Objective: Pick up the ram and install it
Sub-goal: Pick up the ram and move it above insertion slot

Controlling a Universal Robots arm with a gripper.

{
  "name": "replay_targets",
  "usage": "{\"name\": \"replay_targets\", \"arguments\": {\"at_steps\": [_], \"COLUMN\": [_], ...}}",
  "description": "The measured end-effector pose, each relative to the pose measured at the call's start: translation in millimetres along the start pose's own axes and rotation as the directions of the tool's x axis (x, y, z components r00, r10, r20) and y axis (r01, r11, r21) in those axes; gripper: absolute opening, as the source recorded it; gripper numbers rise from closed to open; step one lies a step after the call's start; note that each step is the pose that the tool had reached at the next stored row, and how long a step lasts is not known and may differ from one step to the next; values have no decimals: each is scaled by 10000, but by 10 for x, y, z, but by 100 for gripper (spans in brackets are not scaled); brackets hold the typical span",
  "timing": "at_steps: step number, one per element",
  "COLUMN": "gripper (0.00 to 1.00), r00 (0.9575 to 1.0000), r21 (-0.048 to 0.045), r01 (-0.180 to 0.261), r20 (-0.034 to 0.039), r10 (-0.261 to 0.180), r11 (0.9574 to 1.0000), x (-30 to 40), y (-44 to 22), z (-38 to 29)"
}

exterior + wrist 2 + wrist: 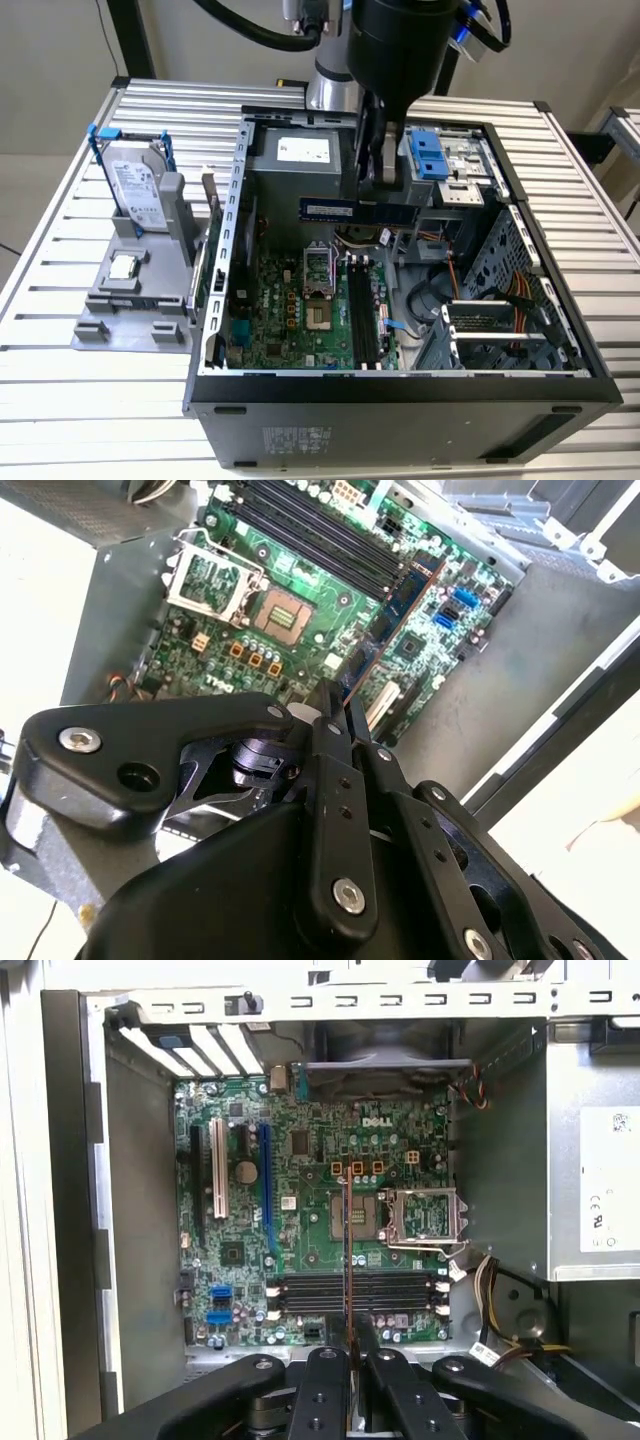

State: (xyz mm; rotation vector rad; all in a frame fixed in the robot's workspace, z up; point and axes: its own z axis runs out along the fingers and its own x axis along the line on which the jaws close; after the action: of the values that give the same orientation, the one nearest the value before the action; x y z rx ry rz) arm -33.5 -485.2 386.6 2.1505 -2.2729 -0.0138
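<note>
While the gripper (383, 190) hangs over the open computer case (400, 395), its 2 fingers are pressed together on the ram (330, 209), pinching the stick by its flat faces near 1 end. In the exterior view the ram lies level in the air, long edge down, its free end reaching toward the exterior view's left in front of the power supply (300, 150). It is above the motherboard (285, 310) and apart from it, seated in no slot. The black memory slots (365, 320) lie lower and nearer the camera, and the ram runs across their direction, not along it. In the first wrist view the ram (347, 1260) shows edge-on as a thin line rising from the gripper (347, 1355), crossing the memory slots (355, 1290) and ending beside the open processor socket (425, 1215). In the second wrist view the gripper (338, 705) grips the ram (392, 610), which stretches out over the green board. On the slatted table (60, 260), at the exterior view's left of the case, a gray fixture (130, 305) holds a silver hard drive (135, 190) standing upright and a small square processor chip (122, 266) lying flat.
</note>
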Motion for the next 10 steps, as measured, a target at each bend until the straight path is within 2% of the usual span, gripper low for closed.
{"name": "replay_targets", "arguments": {"at_steps": [10], "gripper": [0], "r00": [10000], "r21": [0], "r01": [0], "r20": [0], "r10": [0], "r11": [10000], "x": [-5], "y": [-96], "z": [-1]}}
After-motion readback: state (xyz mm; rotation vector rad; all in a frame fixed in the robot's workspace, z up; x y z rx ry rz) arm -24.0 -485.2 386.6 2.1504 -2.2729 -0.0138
